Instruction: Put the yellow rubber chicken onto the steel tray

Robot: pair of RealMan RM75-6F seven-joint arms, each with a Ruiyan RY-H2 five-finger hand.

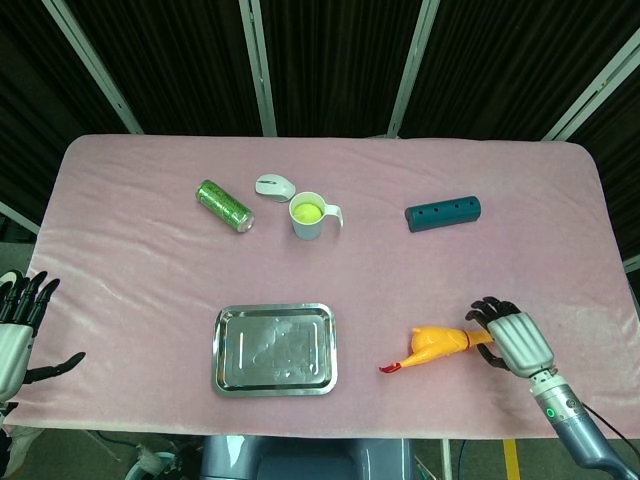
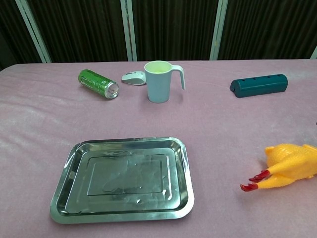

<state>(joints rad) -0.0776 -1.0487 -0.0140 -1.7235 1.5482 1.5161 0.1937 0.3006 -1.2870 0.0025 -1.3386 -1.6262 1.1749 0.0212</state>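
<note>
The yellow rubber chicken point(image 1: 440, 345) lies on its side on the pink cloth at the front right, red feet toward the steel tray point(image 1: 228, 375); the chest view shows its body and feet point(image 2: 290, 166) at the right edge. My right hand point(image 1: 512, 338) is over the chicken's head end and hides the head. Its fingers point(image 1: 484, 311) and thumb sit on either side of the neck, spread wider than it. The tray point(image 2: 69, 198) is flat and empty at the front centre. My left hand point(image 1: 14, 335) hangs at the table's left front edge, fingers spread, holding nothing.
Across the back stand a green can point(image 1: 224, 205) on its side, a white mouse point(image 1: 272, 185), a white mug point(image 1: 309, 215) and a teal cylinder point(image 1: 443, 213). Bare pink cloth separates the chicken from the tray.
</note>
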